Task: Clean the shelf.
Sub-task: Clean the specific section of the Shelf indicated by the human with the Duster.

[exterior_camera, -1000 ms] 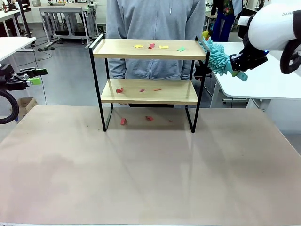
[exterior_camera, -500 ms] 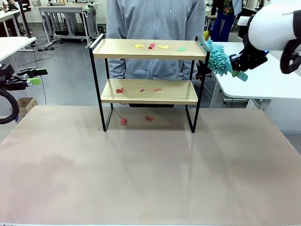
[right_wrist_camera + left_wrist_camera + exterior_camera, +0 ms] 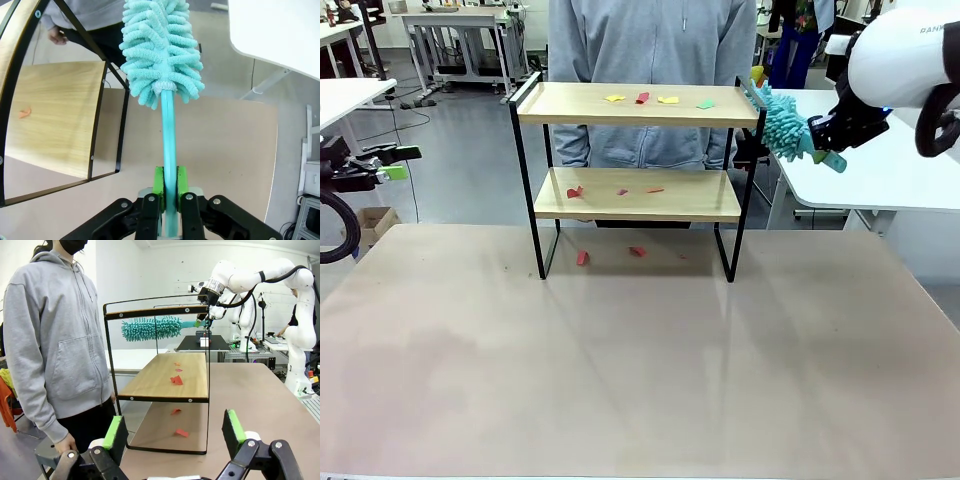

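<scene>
Nothing is changing across the last second. The shelf [image 3: 575, 103] is standing at the far middle of the table [image 3: 640, 380], right in front of the person [image 3: 650, 45]. The right hand [image 3: 828, 135] is staying clamped on the turquoise handle of the duster [image 3: 780, 118]. It is keeping the fluffy head level at the right end of the top board; whether it is touching the frame I cannot tell. The left hand [image 3: 398, 163] is hanging off to the far left, its fingers spread wide and holding nothing. Paper scraps [image 3: 641, 98] are lying on both boards and on the table beneath. I am judging that sweeping is not yet starting and all the cleaning is waiting.
</scene>
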Controlling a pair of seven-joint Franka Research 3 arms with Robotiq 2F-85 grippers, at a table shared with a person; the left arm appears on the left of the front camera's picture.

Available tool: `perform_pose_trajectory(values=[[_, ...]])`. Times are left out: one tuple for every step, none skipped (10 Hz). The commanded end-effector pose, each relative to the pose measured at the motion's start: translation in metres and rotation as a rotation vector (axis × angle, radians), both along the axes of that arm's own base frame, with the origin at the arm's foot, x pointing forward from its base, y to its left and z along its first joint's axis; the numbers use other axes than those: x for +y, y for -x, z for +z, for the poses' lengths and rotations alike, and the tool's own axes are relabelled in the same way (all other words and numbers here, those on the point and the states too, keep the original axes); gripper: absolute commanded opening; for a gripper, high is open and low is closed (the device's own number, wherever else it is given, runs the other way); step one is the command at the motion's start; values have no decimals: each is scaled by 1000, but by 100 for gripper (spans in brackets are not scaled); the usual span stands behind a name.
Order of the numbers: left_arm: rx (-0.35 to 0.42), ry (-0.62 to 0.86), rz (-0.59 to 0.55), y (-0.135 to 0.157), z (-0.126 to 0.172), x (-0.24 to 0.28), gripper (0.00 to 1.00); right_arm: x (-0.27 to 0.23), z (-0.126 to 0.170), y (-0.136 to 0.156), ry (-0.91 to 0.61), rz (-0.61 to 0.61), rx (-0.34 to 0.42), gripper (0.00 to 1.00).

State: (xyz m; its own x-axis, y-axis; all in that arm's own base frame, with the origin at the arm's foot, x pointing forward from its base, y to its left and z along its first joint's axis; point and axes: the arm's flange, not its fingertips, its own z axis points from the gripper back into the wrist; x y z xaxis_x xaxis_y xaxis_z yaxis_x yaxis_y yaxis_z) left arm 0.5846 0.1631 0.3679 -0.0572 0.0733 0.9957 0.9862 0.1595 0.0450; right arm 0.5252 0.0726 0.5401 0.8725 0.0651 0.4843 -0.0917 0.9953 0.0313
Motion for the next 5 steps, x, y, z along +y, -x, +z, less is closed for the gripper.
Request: perform_pose_trajectory(values=[[-15,-5,5,1,3,-1,100,-19,10,3,51,16,0,13],[-15,-5,5,1,3,-1,100,-36,22,8,96,50,21,13],[-15,-5,5,1,3,-1,100,-52,33,14,153,76,40,13],[-15,-5,5,1,3,-1,100,-70,45,23,193,133,77,13],[-15,-5,5,1,3,-1,100,-84,55,31,225,183,107,13]])
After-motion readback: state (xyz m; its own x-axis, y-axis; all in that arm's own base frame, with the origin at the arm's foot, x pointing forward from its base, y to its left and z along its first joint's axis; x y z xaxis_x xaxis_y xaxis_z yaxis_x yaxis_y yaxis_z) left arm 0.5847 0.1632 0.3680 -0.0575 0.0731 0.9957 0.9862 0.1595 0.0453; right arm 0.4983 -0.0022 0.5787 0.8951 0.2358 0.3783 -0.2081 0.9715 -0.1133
